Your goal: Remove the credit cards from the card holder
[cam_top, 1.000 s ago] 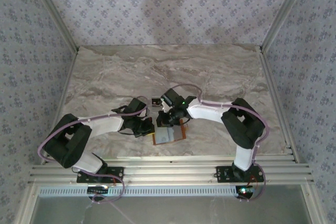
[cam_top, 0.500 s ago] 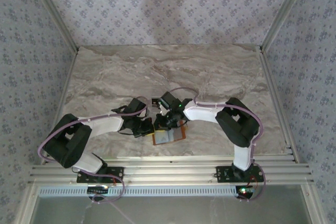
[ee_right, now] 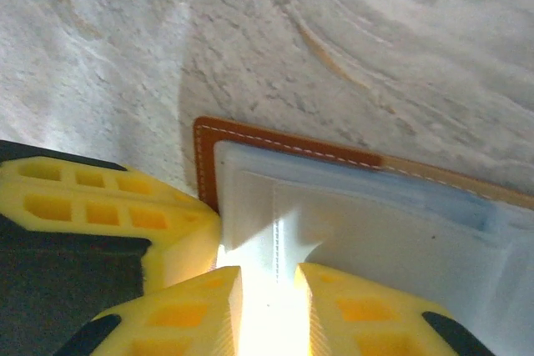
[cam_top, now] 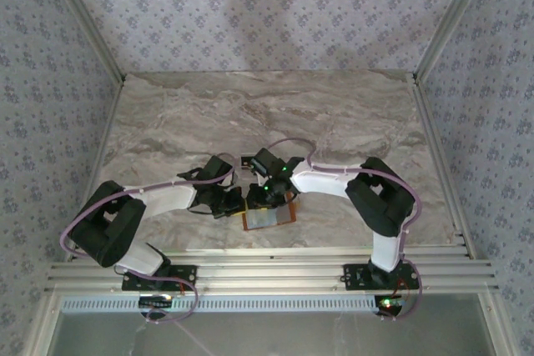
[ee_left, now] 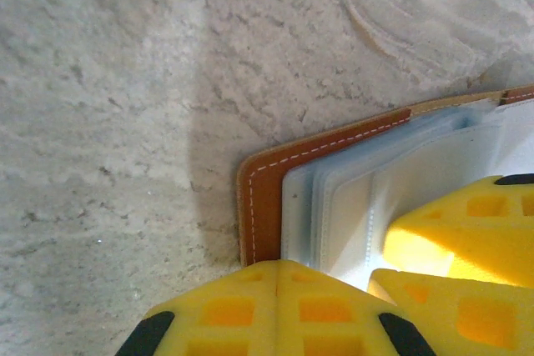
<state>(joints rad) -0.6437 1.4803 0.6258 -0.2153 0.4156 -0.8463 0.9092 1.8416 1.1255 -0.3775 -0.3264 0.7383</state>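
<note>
**Operator:** Where is the card holder?

**Spotter:** Your card holder [cam_top: 271,218] lies open on the worktop [cam_top: 334,122]. It is close to the near edge and about midway along it, between your two arms. The orange-brown outside faces down and the pale grey-blue sleeves [ee_right: 375,231] face up.

**Operator:** And my left gripper?

**Spotter:** Your left gripper [ee_left: 278,277] is closed, its yellow fingers pinched together on the holder's thin edge. Its tips sit at the stitched brown border [ee_left: 259,198], at the holder's left corner, the one farther from the near edge.

**Operator:** The right one?

**Spotter:** Your right gripper [ee_right: 269,306] has its jaws parted a little, with a narrow gap that shows bright pale plastic. Its tips are down over the sleeves, just inside that same corner and just beside your left gripper's fingers. In your left wrist view, the right gripper's fingers [ee_left: 455,235] stand over the sleeves to the right of your own tips.

**Operator:** Can you see the credit cards?

**Spotter:** You can't tell from these views. The sleeves are cloudy, so whatever sits inside them doesn't read.
</note>
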